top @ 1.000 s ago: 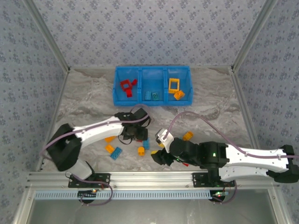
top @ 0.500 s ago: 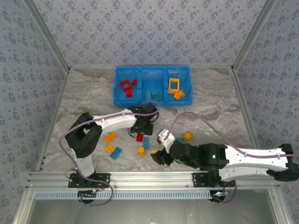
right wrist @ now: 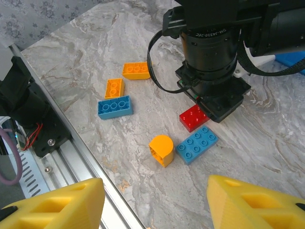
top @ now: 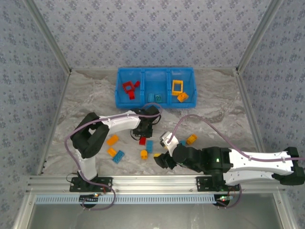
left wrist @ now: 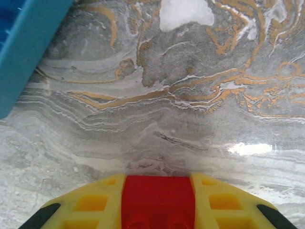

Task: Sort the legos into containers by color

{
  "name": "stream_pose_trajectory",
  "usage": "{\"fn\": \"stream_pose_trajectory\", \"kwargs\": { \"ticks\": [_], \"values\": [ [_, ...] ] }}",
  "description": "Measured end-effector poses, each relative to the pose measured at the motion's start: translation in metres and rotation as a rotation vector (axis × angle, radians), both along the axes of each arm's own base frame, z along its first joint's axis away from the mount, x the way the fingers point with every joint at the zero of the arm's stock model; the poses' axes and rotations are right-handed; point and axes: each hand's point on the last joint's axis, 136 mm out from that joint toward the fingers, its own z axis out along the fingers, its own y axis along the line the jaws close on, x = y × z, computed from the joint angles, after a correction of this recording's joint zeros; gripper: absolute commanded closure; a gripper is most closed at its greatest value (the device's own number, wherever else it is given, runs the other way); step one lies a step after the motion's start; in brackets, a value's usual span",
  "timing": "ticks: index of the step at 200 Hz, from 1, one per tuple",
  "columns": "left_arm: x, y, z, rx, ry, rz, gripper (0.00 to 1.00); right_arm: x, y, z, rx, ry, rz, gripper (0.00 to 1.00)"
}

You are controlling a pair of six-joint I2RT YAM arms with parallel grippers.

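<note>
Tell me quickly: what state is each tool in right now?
Left tool: closed on the red brick.
Right tool: open, holding nothing.

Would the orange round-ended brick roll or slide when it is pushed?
The orange brick probably slides rather than rolls: it seems to rest on a flat face. Its hard plastic may skid easily on the polished table.
</note>
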Motion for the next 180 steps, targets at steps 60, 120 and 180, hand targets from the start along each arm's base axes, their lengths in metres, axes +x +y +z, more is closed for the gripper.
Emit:
{"fn": "stream_pose_trajectory", "kwargs": {
  "ticks": [60, 120, 180],
  "values": [
    [0.047, 0.008, 0.08, -0.058, -0.143, 0.027, 0.73, 0.038, 0.017, 0.015, -0.018, -0.092, -0.08, 0.38],
    [0.143, 0.06, 0.155, -0.114, -0.342, 0.136, 0.73, 0.122, 0.04, 0.061, 0.113, -0.174, -0.234, 0.36],
    [0.225, 0.074, 0.107, -0.195, -0.286, 0.188, 0.74, 0.163, 0.062, 0.057, 0.165, -0.169, -0.232, 0.35]
  ]
}}
